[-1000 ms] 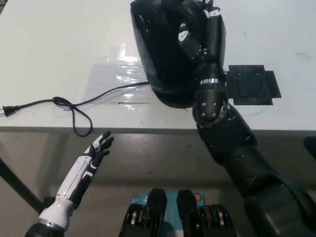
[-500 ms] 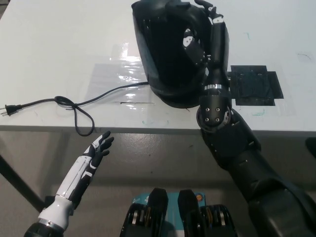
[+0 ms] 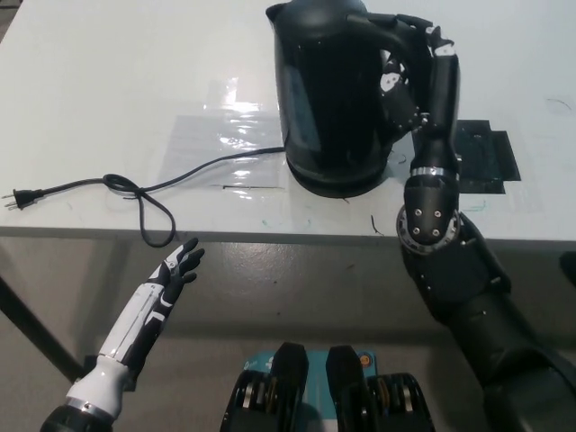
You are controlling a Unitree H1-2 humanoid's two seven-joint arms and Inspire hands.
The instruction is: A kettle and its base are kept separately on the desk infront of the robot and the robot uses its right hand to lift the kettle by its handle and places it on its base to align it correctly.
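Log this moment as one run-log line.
right hand: shut on kettle handle | kettle: upright on its base, cord trailing left | left hand: open, idle below desk edge

On my desk (image 3: 108,108) I count one kettle (image 3: 333,99), one power cord (image 3: 135,193) left of it, one black mat (image 3: 481,157) right of it.

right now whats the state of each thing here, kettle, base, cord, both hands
kettle: upright, lid shut, sitting on its base
base: under the kettle, only its front edge shows
cord: loose on the desk, looped once, plug unplugged
right hand: shut on the kettle's handle
left hand: open, holding nothing, below the desk edge
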